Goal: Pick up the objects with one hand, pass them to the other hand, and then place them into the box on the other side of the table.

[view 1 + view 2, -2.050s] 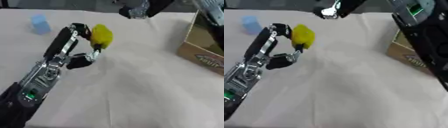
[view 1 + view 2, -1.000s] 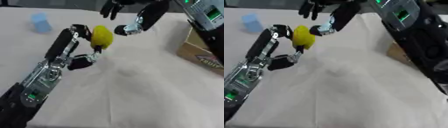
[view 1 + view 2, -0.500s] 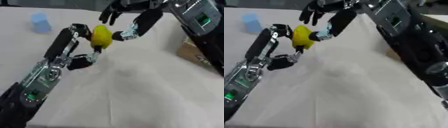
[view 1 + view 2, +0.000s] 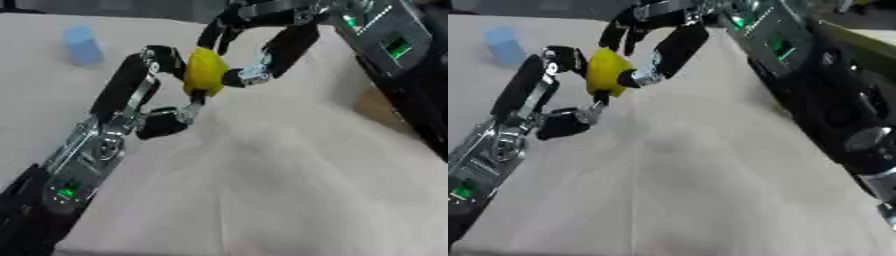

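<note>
Black fingers (image 4: 162, 55) of the left hand (image 4: 162, 87) are curled round a yellow object (image 4: 204, 71), which is held raised above the counter (image 4: 289, 190), in the far middle of the view. From the other side, the right hand (image 4: 262, 45) is brought against the same object: its thumb lies just beside the yellow surface, while its other fingers (image 4: 219, 27) are spread above the top of it and are not closed round it. Whether they touch the object cannot be told.

The left arm is seen running from the lower left corner up to the object, with a small green light on its forearm. The right arm comes in from the upper right, and much of the right side of the counter is covered by it. A box (image 4: 385, 107) is partly hidden behind this arm at the right edge; only a brown part of it is seen.

A light blue block (image 4: 81, 44) stands on the counter at the far left, well apart from both hands. The counter is covered with a pale cloth, lightly wrinkled.
</note>
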Available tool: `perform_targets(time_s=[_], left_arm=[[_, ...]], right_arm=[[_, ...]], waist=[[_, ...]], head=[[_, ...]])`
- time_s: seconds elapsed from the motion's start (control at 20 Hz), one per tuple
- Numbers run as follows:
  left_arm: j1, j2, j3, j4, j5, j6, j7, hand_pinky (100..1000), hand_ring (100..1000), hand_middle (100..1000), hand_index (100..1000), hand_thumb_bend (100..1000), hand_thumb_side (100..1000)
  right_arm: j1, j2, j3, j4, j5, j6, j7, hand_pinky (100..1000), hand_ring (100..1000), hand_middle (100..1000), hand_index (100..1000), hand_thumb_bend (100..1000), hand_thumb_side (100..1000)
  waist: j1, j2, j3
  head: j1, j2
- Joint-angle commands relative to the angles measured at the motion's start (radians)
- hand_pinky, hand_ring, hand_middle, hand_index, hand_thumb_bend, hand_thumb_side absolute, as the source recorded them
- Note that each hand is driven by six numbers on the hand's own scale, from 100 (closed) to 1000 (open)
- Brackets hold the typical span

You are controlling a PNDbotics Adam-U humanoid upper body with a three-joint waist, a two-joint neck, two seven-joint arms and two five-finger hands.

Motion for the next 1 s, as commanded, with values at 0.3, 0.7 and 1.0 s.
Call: perform_targets(time_s=[0.3, 0.7, 1.0], left_arm=[[-0.026, -0.005, 0.000, -0.019, -0.002, 0.005, 0.001, 616, 532, 442, 491, 100, 212], [-0.032, -0.015, -0.005, -0.017, 0.000, 0.006, -0.001, 620, 531, 441, 490, 100, 215], [-0.036, -0.022, -0.008, -0.015, 0.005, 0.007, -0.002, 620, 532, 441, 492, 100, 216]], right_arm=[[-0.006, -0.013, -0.010, -0.007, 0.007, -0.009, -0.001, 942, 833, 841, 914, 280, 491], [0.009, -0.026, -0.012, -0.010, -0.003, -0.013, -0.001, 932, 820, 806, 877, 258, 489], [0.013, -0.024, -0.024, -0.008, -0.003, 0.008, -0.006, 923, 802, 766, 820, 238, 478]], waist=[[-0.007, -0.026, 0.004], [-0.006, -0.024, 0.005], [-0.004, -0.021, 0.005]], head=[[-0.006, 0.003], [-0.010, 0.001], [-0.013, 0.002]])
